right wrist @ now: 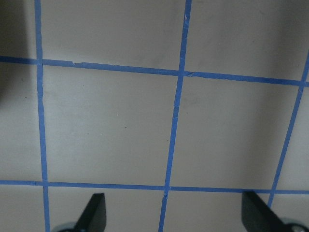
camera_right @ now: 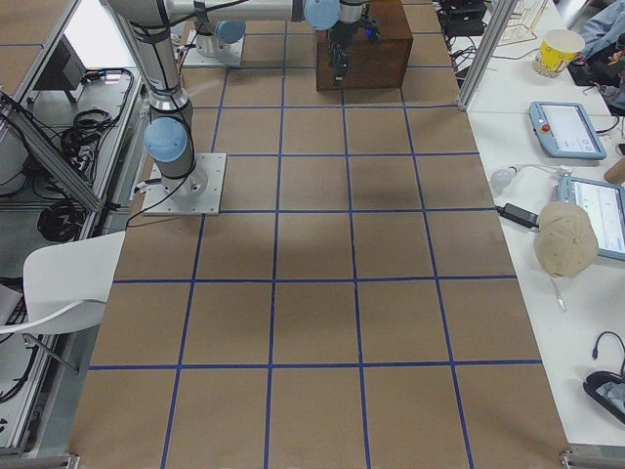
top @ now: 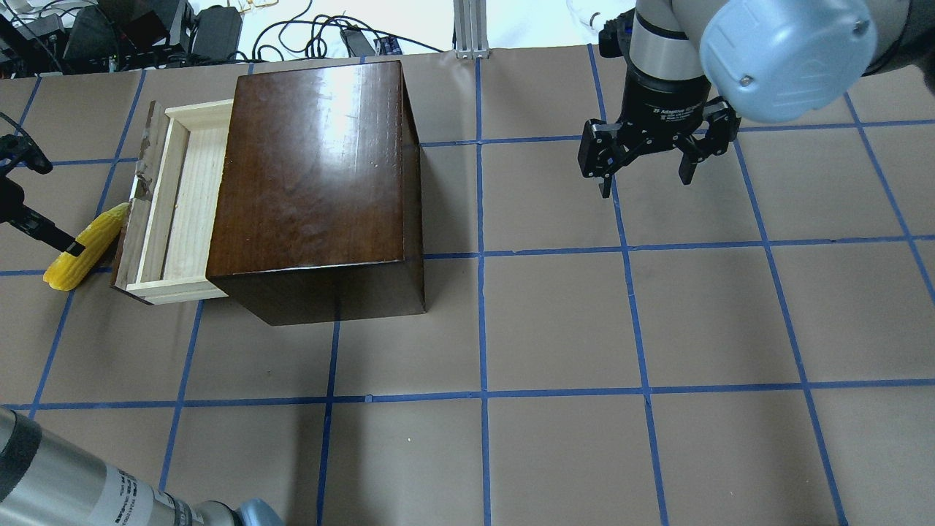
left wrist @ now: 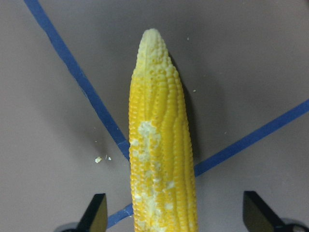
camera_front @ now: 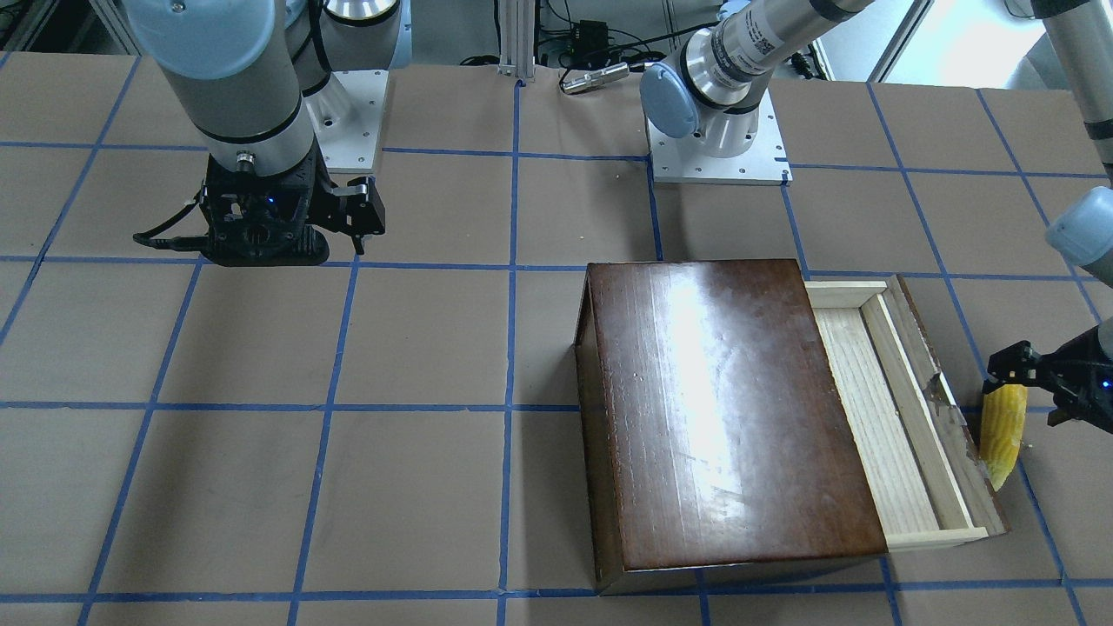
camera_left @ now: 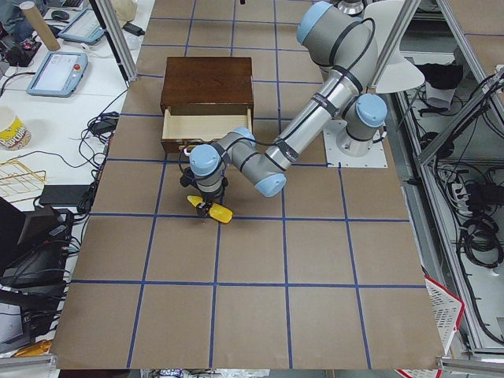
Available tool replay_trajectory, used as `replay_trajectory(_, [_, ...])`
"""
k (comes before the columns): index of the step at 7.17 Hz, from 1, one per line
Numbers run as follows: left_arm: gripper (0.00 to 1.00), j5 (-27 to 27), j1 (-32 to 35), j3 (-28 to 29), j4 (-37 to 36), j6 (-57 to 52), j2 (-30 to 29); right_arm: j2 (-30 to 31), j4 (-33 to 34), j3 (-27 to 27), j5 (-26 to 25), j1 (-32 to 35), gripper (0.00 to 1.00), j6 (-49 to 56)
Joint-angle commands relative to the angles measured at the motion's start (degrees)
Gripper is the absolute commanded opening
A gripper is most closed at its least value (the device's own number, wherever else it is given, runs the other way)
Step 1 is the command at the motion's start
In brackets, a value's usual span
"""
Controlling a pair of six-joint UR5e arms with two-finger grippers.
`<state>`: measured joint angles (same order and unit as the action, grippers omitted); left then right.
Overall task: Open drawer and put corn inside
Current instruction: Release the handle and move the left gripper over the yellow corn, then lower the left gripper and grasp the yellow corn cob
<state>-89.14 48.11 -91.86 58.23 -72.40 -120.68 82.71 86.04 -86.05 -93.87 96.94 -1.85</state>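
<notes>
Yellow corn lies on the bench between the wide-open left fingers, just outside the pulled-out drawer; right fingers hover spread.

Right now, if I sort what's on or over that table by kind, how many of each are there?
wooden box: 1
drawer, pulled out of the box: 1
corn, lying on the table outside the drawer: 1
grippers: 2, the left gripper and the right gripper, both open
Total: 5
</notes>
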Motion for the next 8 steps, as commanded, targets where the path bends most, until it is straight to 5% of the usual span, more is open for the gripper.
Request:
replay_trajectory(1, [1.00,-0.07,-0.12,0.19,-1.10,-0.03,-1.83,0.00,0.00,0.00,0.00,0.00,1.00,0.00])
replay_trajectory(3, [1.00,-1.13,-0.12,0.45,-1.10,0.32,-2.89,0.00,0.00,0.00,0.00,0.00,1.00,0.00])
replay_trajectory(4, [0.75,-1.65,-0.12,0.54,-1.02,0.41,-3.15,0.00,0.00,0.00,0.00,0.00,1.00,0.00])
replay_trajectory(6, [0.07,-2.62,-0.12,0.63,-0.84,0.50,-2.98,0.00,0.00,0.00,0.00,0.00,1.00,0.00])
replay_trajectory(8, [0.00,-2.62,0.14,1.24,-0.14,0.94,-1.14,0.00,0.00,0.00,0.00,0.00,1.00,0.00])
